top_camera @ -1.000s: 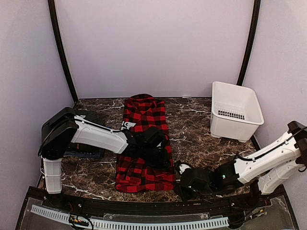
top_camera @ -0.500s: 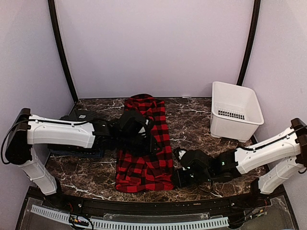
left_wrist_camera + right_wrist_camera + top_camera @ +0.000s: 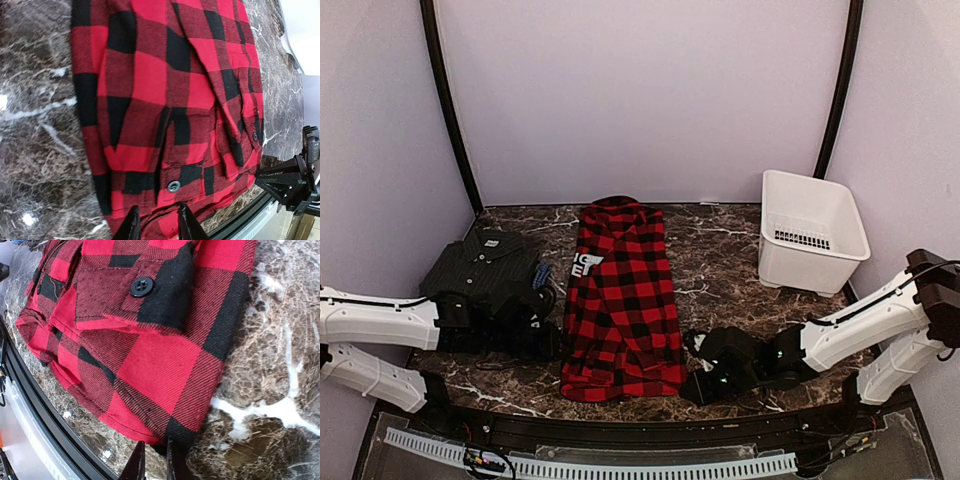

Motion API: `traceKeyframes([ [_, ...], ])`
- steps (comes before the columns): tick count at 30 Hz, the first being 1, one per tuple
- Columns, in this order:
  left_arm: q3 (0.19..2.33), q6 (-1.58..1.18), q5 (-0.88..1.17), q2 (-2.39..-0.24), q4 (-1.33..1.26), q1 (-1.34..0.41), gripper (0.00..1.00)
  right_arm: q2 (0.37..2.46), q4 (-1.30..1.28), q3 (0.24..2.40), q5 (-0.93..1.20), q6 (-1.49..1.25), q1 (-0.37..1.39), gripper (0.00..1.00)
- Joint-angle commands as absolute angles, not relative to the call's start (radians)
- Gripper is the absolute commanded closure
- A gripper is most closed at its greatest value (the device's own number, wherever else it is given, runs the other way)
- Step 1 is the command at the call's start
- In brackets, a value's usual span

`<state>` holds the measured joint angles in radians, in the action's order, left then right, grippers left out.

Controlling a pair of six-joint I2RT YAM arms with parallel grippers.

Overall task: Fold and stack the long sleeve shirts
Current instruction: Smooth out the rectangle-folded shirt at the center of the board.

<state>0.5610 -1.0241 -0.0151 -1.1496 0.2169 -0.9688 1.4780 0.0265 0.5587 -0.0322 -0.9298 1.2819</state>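
One checked shirt (image 3: 620, 300) looks soft and limp; take its near hem corners. Left gripper (image 3: 157, 227) and right gripper (image 3: 152, 462) stand narrow; whether they pinch cloth I cannot tell.

Top cam: high behind the arm bases, looking down over the whole table (image 3: 720, 250). Wrist cams: low, close, facing inward from either side. Both see the checked shirt (image 3: 623, 300) near end.

One checked shirt (image 3: 620, 290), one black shirt (image 3: 485, 265), perhaps one blue (image 3: 542, 272), one basket (image 3: 798, 268).
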Motion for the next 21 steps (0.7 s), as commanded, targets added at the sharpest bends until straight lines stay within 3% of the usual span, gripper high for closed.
traceKeyframes([
  [1, 0.471, -1.084, 0.014, -1.062, 0.262, -0.935, 0.75, 1.454, 0.036, 0.559, -0.005, -0.948, 1.285, 0.86],
  [11, 0.310, -1.112, 0.119, -0.912, 0.229, -0.887, 0.71, 1.392, -0.022, 0.634, -0.018, -0.935, 1.240, 0.76],
  [21, 0.272, -1.139, 0.199, -0.951, 0.149, -0.882, 0.73, 1.444, 0.008, 0.699, 0.035, -0.903, 1.175, 0.73],
])
